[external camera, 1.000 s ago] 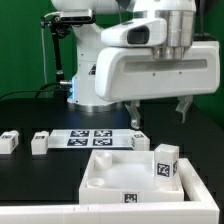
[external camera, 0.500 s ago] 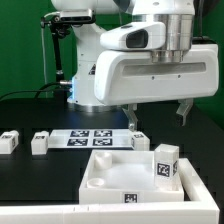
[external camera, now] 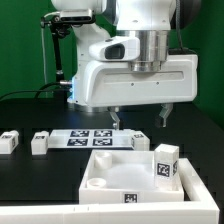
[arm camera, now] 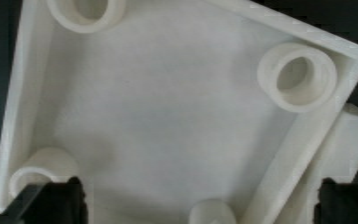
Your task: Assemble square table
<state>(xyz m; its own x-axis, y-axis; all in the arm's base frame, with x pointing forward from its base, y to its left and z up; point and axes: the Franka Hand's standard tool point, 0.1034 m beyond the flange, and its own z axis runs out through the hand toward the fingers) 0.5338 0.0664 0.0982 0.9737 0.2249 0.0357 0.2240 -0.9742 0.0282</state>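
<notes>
The arm (external camera: 135, 70) is being shifted toward the exterior view's left, above the square table top (external camera: 112, 172) on the tabletop (external camera: 30, 112). The claw (external camera: 141, 119) is being held wide open, empty. One leg (external camera: 166, 160) is being left standing in the top's corner, apparently released.

Exterior view. A dark table surface (external camera: 30, 108) carries the marker board (external camera: 95, 137), a thin white board lying flat and printed with several black-and-white tags. A long white border rail (external camera: 40, 213) runs along the near edge of the scene. Behind is a green backdrop (external camera: 20, 40). A black upright post with cabling (external camera: 47, 55) stands at the exterior view's left.
</notes>
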